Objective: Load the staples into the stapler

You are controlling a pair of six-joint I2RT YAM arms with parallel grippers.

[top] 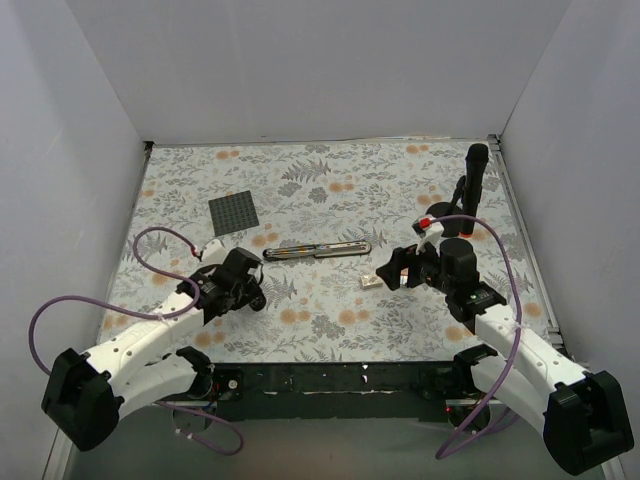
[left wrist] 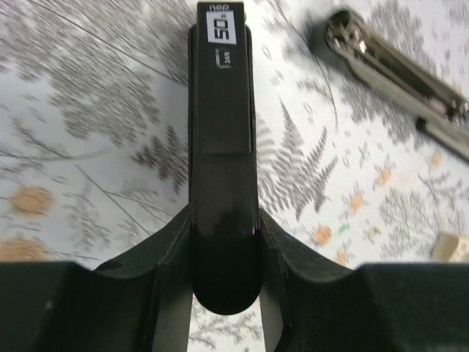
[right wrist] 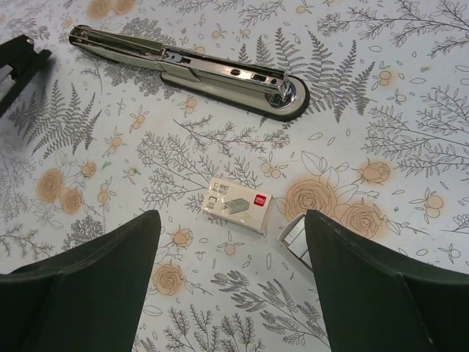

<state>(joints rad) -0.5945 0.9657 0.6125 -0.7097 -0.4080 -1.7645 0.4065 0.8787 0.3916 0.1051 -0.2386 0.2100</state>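
The stapler (top: 317,250) lies opened out flat at mid-table, its silver channel facing up; it also shows in the right wrist view (right wrist: 198,70) and the left wrist view (left wrist: 399,73). The tiny whitish staples box (right wrist: 236,206) lies on the cloth, also in the top view (top: 371,283). A silver-grey staples block (right wrist: 292,236) in a small tray lies next to it, partly hidden by my right finger. My right gripper (right wrist: 229,246) is open and empty just above the box (top: 393,270). My left gripper (left wrist: 223,227) is shut on a slim black bar (left wrist: 222,132) with a white label, left of the stapler (top: 250,285).
A dark grey square plate (top: 233,214) lies at the back left. A tall black stand (top: 472,185) with a round base stands at the back right, behind my right arm. White walls close in the floral table cloth (top: 330,180) on three sides.
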